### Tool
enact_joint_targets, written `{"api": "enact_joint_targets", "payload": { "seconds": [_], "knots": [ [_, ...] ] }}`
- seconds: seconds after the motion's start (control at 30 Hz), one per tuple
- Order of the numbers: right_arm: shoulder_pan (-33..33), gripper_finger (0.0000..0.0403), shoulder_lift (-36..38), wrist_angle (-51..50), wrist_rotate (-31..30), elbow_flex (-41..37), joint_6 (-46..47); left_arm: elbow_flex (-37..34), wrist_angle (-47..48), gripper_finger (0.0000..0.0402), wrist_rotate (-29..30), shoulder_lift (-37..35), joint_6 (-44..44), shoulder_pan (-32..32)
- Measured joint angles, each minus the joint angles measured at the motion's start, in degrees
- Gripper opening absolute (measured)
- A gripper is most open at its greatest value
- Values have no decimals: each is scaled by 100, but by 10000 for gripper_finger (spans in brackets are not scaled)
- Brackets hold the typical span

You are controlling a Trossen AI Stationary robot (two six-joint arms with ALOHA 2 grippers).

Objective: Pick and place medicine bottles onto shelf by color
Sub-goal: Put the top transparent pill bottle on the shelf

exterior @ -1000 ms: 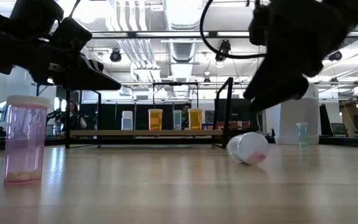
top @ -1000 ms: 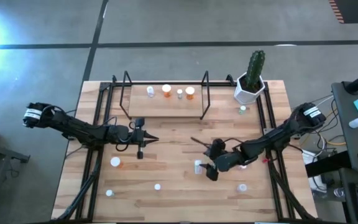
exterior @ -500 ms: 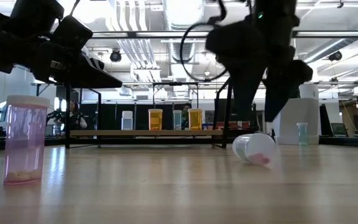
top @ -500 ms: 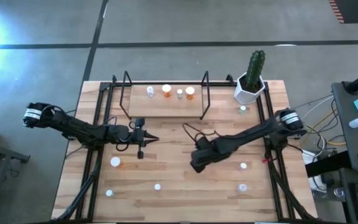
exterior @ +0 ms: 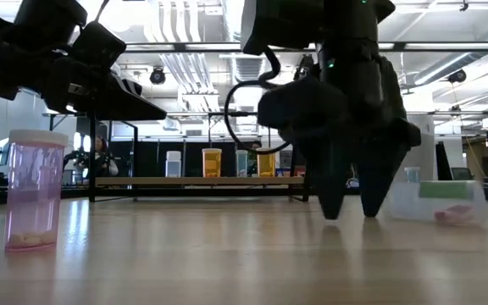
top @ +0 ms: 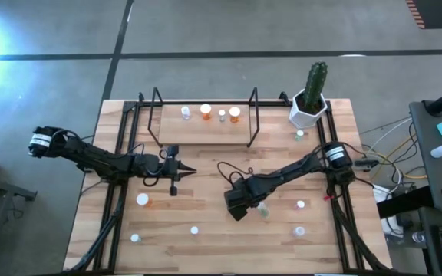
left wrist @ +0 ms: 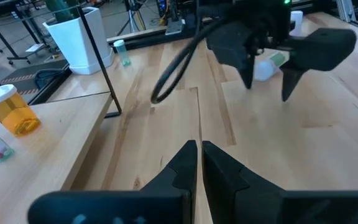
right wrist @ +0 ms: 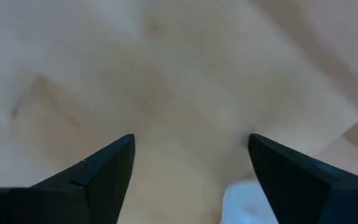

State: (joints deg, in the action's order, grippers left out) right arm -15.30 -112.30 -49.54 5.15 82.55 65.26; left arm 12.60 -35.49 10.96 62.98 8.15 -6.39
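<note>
1. The right gripper [top: 235, 208] hangs low over the middle of the bench [top: 206, 238], fingers spread wide with nothing between them; its fingertips [exterior: 329, 207] reach down close to the wood.
2. A bottle [top: 262, 208] lies on its side just beside that gripper, toward the right edge; in the low view it shows as a toppled bottle with a green label [exterior: 435, 202].
3. The left gripper [top: 181, 172] waits over the left half of the bench, its fingers pressed together and holding nothing.
4. The shelf [top: 202, 129] stands along the far edge with four bottles on it, two of them orange [top: 206, 112].
5. A pink bottle [exterior: 32, 201] stands upright near the front edge.
6. More bottles are scattered toward the front corners, one near the front right corner [top: 299, 231].
7. A cactus pot [top: 308, 107] sits at the far right corner.
</note>
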Motion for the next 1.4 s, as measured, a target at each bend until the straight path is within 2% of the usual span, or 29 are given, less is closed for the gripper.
{"api": "enact_joint_targets", "payload": {
  "seconds": [0.13,0.27,0.47,0.67,0.87,1.0,1.23,1.3,1.4],
  "knots": [
    [-77,274,47,-653,164,180,-230,0,0,6,0,0,-32,0],
    [-137,268,315,-1551,-187,397,-496,0,0,6,0,0,-36,0],
    [-498,277,483,-1646,-313,337,-772,0,2,6,0,0,-41,0],
    [-750,274,405,-1473,-320,26,-629,-2,0,6,-2,-1,-43,-2],
    [-742,255,403,-745,-371,-291,-680,-2,1,6,-2,-1,-45,-2],
    [-746,225,403,-586,-369,-505,-678,-2,1,6,-1,-2,-32,-2],
    [-764,148,403,-381,-414,-619,-894,-4,2,6,0,0,-30,-2],
    [-802,133,399,-221,-769,-500,-1121,-3,0,6,-2,-1,-30,-2],
    [-889,127,455,313,-1621,-387,-1621,-4,0,6,0,0,-30,-2]
  ]
}}
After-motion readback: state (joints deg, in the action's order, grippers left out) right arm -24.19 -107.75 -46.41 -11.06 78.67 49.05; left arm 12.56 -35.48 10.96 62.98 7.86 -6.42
